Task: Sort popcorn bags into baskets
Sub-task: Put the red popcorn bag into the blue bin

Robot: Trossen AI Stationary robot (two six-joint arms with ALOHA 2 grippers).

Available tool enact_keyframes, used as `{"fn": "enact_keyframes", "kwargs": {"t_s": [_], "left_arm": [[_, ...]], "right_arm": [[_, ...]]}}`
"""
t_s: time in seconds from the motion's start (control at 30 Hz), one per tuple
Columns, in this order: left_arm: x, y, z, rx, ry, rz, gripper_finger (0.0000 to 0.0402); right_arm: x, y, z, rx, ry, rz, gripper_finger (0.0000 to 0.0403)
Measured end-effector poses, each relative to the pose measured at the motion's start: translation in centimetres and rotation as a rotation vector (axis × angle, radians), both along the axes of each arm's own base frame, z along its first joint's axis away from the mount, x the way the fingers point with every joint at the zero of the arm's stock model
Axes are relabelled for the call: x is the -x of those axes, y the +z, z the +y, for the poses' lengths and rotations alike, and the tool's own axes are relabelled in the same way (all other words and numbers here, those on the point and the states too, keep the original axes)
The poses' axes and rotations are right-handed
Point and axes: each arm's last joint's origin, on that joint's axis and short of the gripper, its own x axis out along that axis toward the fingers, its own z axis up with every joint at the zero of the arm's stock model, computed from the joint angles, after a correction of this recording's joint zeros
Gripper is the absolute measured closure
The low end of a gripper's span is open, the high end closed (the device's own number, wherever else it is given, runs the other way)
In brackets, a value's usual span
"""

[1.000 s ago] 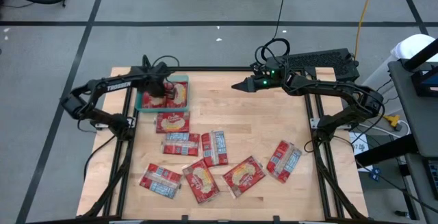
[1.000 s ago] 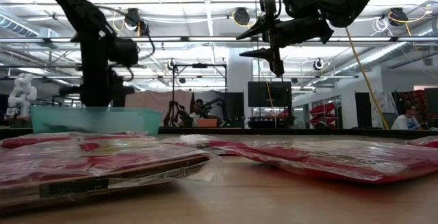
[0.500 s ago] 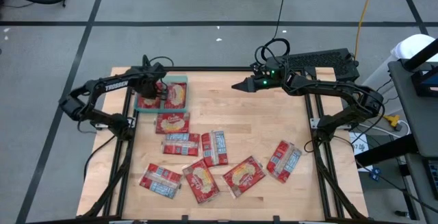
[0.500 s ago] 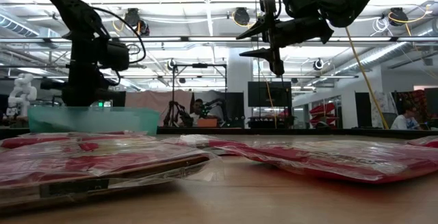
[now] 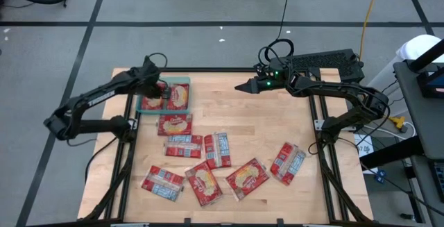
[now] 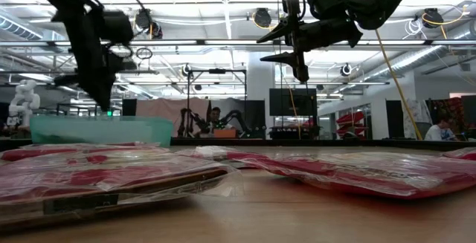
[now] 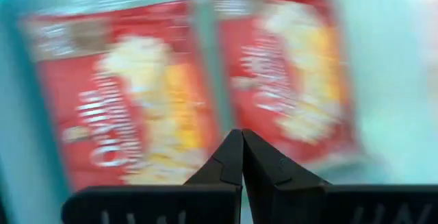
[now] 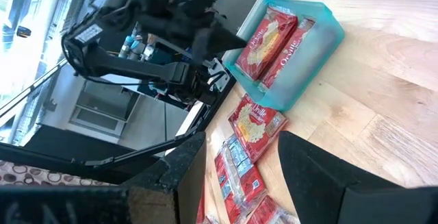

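While side by side, two popcorn bags (image 5: pixel 173 96) lie lengthwise across basket (image 5: pixel 186 82) | left pincer (image 5: pixel 161 91) clenched, empty

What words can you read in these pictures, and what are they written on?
"Orville": on the two popcorn bags lying in the teal basket, and on the bag on the table just beside it.
Left wrist view: white script on two bags, too blurred to read.
Blue-white label panels on the bags on the table: too small to read.
Strip on the nearest bag's edge, low view: too blurred to read.
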Motion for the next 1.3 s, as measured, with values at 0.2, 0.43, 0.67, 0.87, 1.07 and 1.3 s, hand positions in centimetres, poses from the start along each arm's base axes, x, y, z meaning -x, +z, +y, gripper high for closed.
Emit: {"fn": "enact_keyframes", "kwargs": {"t_s": [0.2,0.43,0.67,0.87,1.07,1.3], "left_arm": [[-0.9,2.2,-4.2,0.009,-0.347,-0.185,0.0396],[-1.2,3.0,-9.1,0.053,-0.62,-0.199,0.0382],[-1.2,0.6,-12.0,0.204,-0.661,-0.12,0.0305],[-0.3,-2.9,-14.3,0.483,-0.567,-0.053,0.0241],[-0.9,-4.5,-16.4,0.326,-0.776,-0.1,0.0192],[-0.4,-6.4,-18.0,0.229,-0.765,0.004,0.0124]], "right_arm": [[0.0,0.0,0.0,-0.001,-0.001,0.0,0.0229],[-0.3,0.0,0.4,-0.047,0.003,0.002,0.0229],[-1.1,0.0,2.2,-0.101,0.035,0.008,0.0229],[-2.2,0.0,4.7,-0.127,0.052,0.019,0.0229],[-2.7,0.0,6.1,-0.134,0.057,0.022,0.0229],[-2.8,0.1,6.3,-0.124,0.069,0.011,0.0229]]}}
